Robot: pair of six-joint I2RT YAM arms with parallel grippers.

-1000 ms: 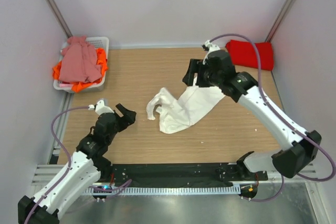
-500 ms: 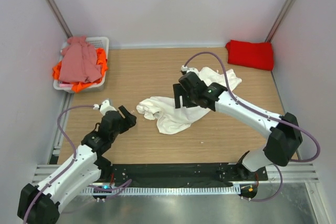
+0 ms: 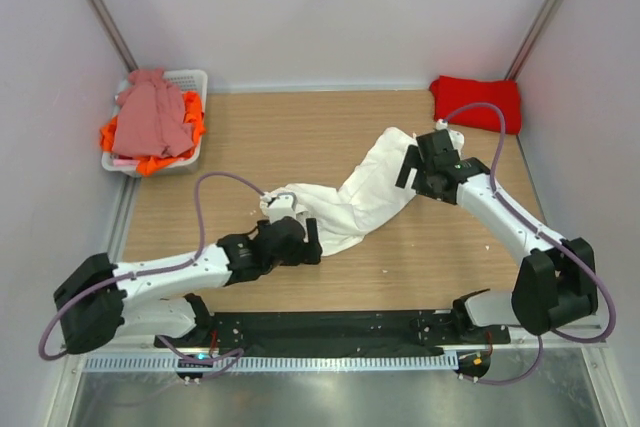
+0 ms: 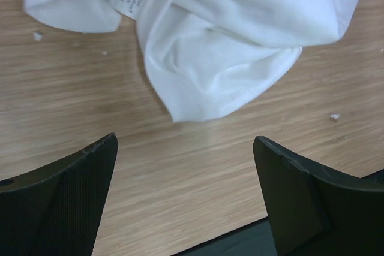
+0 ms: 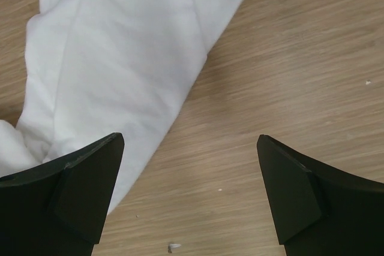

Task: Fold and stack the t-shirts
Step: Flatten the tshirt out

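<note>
Cloth is what I'm watching: the white t-shirt lies crumpled in a long diagonal band across the middle of the worktop. My left end effector sits at the shirt's near-left end, fingers spread wide and empty, with the hem just ahead of them. My right end effector is at the far-right end, also wide open and holding nothing. The red t-shirt lies folded in the far right corner. A pink t-shirt and an orange t-shirt are heaped in the basket at far left.
</note>
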